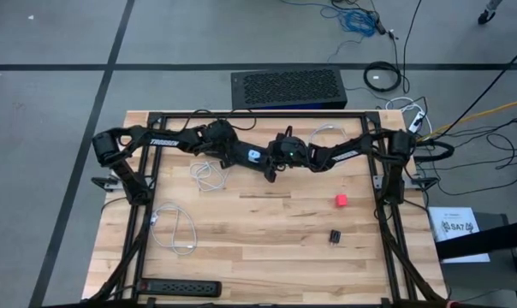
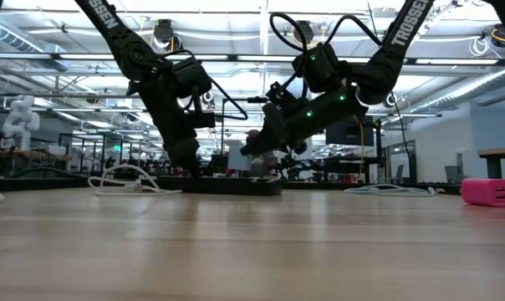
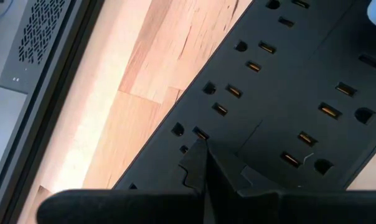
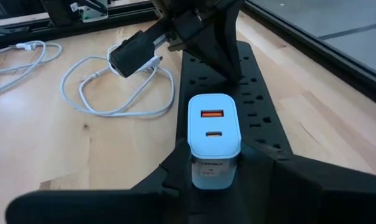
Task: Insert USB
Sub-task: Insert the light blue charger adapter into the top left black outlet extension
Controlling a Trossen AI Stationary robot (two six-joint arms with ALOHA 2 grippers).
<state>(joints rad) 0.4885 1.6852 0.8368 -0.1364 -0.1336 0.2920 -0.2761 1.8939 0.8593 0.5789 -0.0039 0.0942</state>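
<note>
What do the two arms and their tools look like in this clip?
Both arms are black and jointed, with white TROSSEN lettering on the left arm and the right arm. Black cables loop over the wrists, where small green lights glow. Each tool has two flat dark fingers.

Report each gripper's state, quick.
Left gripper: shut, empty, pressing on the power strip.
Right gripper: shut on the white charger.

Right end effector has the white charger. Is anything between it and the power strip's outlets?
Nothing visible does. The right end effector holds the charger over the power strip; the left end effector presses the strip farther along, and a white cable lies beside it.
</note>
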